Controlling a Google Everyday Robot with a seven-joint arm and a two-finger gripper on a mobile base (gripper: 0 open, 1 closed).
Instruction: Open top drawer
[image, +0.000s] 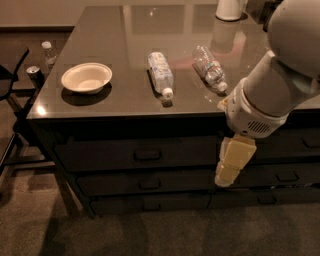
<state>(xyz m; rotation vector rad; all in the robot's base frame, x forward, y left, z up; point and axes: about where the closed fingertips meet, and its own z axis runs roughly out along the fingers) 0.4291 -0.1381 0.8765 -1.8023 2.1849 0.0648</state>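
Claw (226, 174) hangs near top drawer (100, 156), seemingly apart

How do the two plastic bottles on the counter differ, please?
The left bottle wears a broad white label; the right bottle looks mostly clear. The left bottle lies nearly straight, the right bottle angled. Both lie sideways, caps frontward. The gripper hangs before the drawer fronts.

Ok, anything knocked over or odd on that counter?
The labelled bottle and the clear bottle lie on their sides on the countertop. The gripper hangs before the shut top drawer, right of its handle.
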